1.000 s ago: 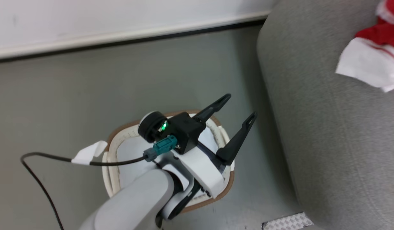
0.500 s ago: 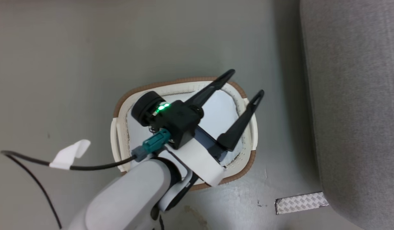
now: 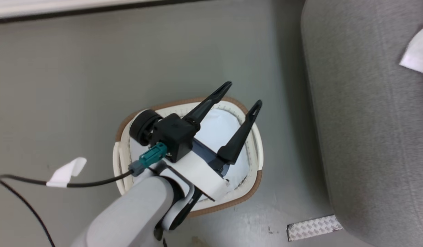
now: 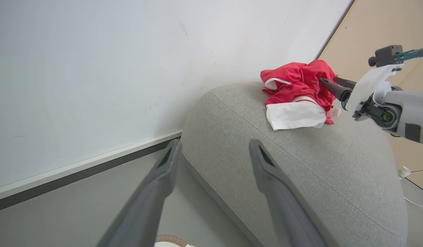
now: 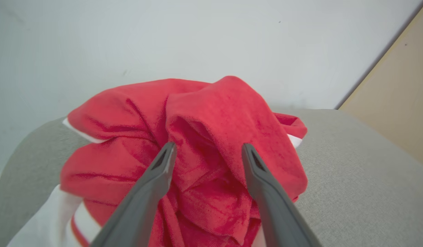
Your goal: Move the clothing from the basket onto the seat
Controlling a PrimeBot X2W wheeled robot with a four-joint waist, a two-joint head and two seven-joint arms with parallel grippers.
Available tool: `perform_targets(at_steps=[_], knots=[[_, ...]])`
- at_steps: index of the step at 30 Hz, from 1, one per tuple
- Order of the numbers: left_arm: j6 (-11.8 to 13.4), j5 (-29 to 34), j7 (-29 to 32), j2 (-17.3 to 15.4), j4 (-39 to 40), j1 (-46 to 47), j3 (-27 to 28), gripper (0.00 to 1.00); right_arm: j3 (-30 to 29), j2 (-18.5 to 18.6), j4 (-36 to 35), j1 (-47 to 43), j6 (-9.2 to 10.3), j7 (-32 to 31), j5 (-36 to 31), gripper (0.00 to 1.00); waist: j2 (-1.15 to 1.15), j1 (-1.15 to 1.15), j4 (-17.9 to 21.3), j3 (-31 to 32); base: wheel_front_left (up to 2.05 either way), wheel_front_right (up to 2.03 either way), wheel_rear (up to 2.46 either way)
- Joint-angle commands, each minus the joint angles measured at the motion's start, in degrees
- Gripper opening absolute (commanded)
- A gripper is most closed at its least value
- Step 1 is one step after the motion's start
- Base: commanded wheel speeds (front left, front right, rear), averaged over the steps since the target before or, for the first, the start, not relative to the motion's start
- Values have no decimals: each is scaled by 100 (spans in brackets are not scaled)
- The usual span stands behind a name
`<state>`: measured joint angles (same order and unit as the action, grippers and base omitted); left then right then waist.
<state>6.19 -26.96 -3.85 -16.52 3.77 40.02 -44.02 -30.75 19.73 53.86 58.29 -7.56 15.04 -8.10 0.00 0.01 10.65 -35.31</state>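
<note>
The head camera has swung and the right gripper has come down and opened; the left gripper hangs spread and empty over the basket. On the seat lies the clothing, one fold between the right gripper's parted jaws. Pulling back could snag it and drag it off.

Head view down on basket and seat, left wrist view far from clothing, right wrist close on it

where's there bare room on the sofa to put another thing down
The seat is bare over its rounded end nearest the basket, from its lower edge up to the clothing. It is crowded where the clothing heap lies by the wall, with the open right end effector at it.
</note>
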Motion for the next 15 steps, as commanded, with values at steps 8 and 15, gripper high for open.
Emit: perform_targets(at_steps=[8, 15], knots=[[119, -366, -425, -175, -313, -693, 187, 100, 990, -529, -1248, -1546, 15, 9, 487, 100, 0, -1, 222, 1184, 0, 0, 0], [395, -636, -918, -337, -653, -1493, 578, 100, 1675, -829, -2501, -2834, 15, 8, 967, 100, 0, -1, 59, 2053, 0, 0, 0]])
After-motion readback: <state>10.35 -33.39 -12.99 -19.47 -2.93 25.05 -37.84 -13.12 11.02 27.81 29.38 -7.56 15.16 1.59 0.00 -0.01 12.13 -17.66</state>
